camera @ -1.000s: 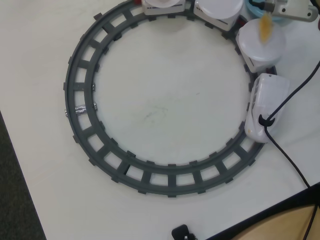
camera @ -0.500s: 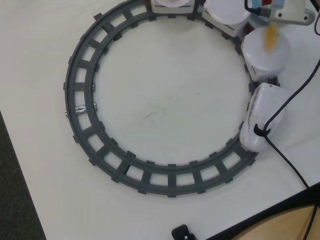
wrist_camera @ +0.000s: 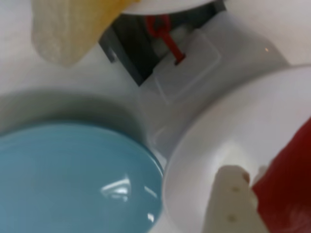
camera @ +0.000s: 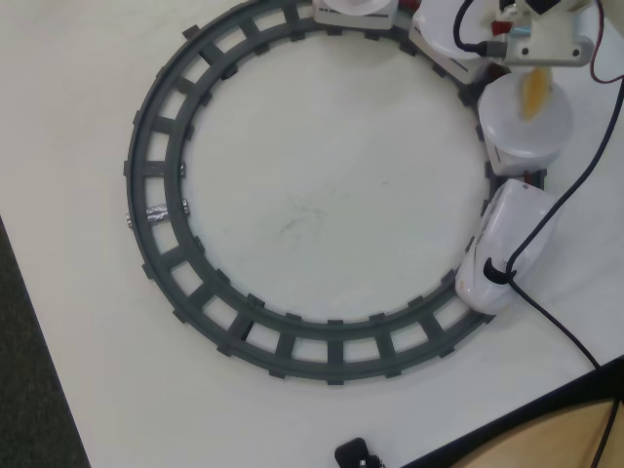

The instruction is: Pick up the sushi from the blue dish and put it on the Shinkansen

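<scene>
The sushi [camera: 535, 93] shows yellow and blurred against a white plate [camera: 526, 127] in the overhead view, up at the top right, just below the tool's white body [camera: 546, 44]. In the wrist view the same piece [wrist_camera: 73, 26] fills the top left corner, pale rice below and a yellow topping above, though whether the tool is clamped on it I cannot tell: only one pale finger [wrist_camera: 231, 204] pokes in at the bottom, with something red [wrist_camera: 286, 189] beside it. The blue dish [wrist_camera: 73, 179] sits bare at the lower left of the wrist view, right next to a white plate [wrist_camera: 243, 131] on the train; it is out of the overhead view. The Shinkansen [camera: 502, 244] rides the right side of the track [camera: 175, 195], its nose pointing down toward the lower right curve, with the plate car coupled just behind it and further cars [camera: 439, 39] curving off along the top edge. Black cables [camera: 546, 234] trail from the arm across the train's nose and away over the table [camera: 312, 214]. A small black object [camera: 356, 454] sits at the bottom edge.
</scene>
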Action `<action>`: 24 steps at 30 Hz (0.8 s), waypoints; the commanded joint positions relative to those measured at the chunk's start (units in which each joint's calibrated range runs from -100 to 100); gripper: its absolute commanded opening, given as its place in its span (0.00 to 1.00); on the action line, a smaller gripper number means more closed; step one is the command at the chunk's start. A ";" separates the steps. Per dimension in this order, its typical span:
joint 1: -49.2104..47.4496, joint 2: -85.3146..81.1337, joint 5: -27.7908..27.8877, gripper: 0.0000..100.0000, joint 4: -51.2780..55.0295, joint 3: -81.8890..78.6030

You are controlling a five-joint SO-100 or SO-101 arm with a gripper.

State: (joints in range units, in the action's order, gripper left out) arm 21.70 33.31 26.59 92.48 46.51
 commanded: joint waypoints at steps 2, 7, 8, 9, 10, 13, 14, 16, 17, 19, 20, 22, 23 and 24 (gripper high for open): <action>-0.49 0.22 0.94 0.03 -2.23 3.31; -0.05 0.97 1.41 0.03 -2.83 3.31; -0.05 0.97 1.41 0.03 -2.83 3.31; -0.05 1.06 1.41 0.03 -2.83 3.13; -0.05 1.06 1.41 0.03 -2.83 2.95; -0.05 1.06 1.41 0.03 -2.15 2.86; -0.13 1.06 1.41 0.03 -2.06 2.77; -0.13 1.06 1.41 0.03 -2.06 1.87; -0.22 1.06 1.41 0.03 -2.06 1.16; -0.40 1.06 1.31 0.03 -1.98 -0.82; -0.40 1.06 1.20 0.03 -1.98 -1.99; -0.40 0.97 0.89 0.03 -1.98 -4.14; -0.40 0.89 0.89 0.03 -1.89 -5.22; -0.40 0.72 0.89 0.03 -1.46 -6.21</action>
State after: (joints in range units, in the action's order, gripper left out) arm 21.31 35.16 27.63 90.29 41.74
